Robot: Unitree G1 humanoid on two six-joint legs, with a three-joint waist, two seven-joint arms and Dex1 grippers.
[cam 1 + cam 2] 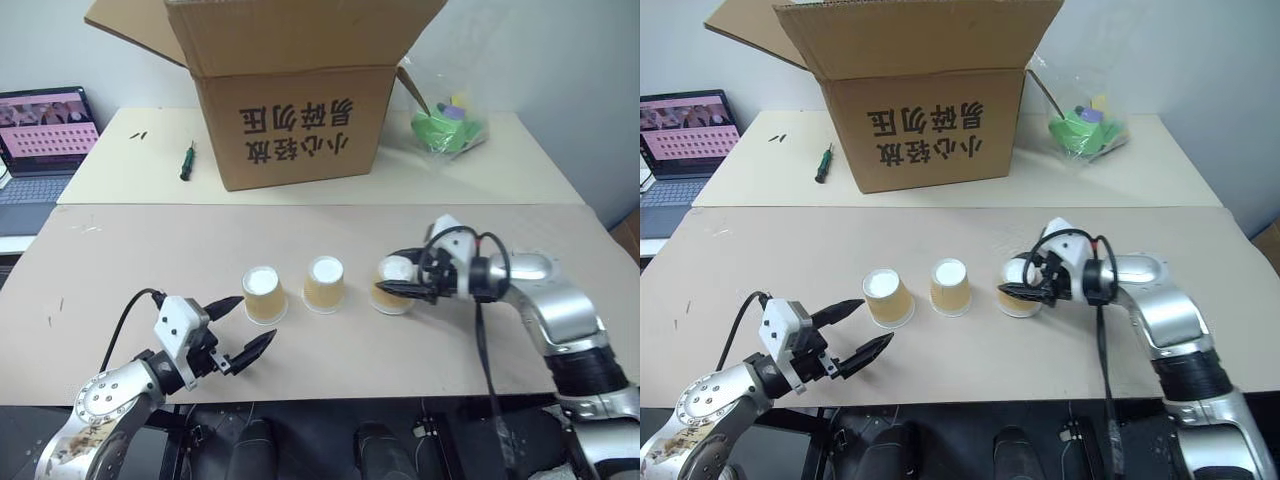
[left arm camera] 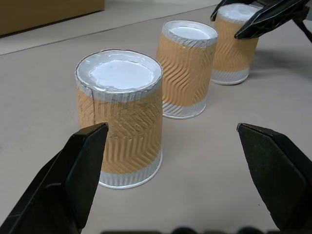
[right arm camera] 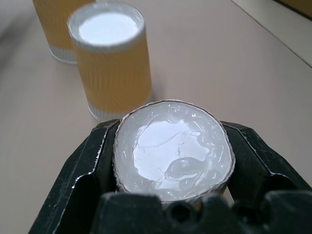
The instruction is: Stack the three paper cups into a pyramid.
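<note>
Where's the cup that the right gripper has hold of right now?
In the left eye view, the gripped cup stands upside down at the right end of the cup row, beside the middle cup, clamped by the right gripper.

Head pair: high, facing forward and down over the table (image 1: 120, 240), seen from mid-distance; both eyes share the whole scene.
Left wrist: low, close, level along the cup row (image 2: 187, 68).
Right wrist: very close above the end cup (image 3: 173, 151).
Shared: all four show the cups.

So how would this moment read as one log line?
right gripper: shut on right cup | left gripper: open, near left cup | pyramid: not started
</note>
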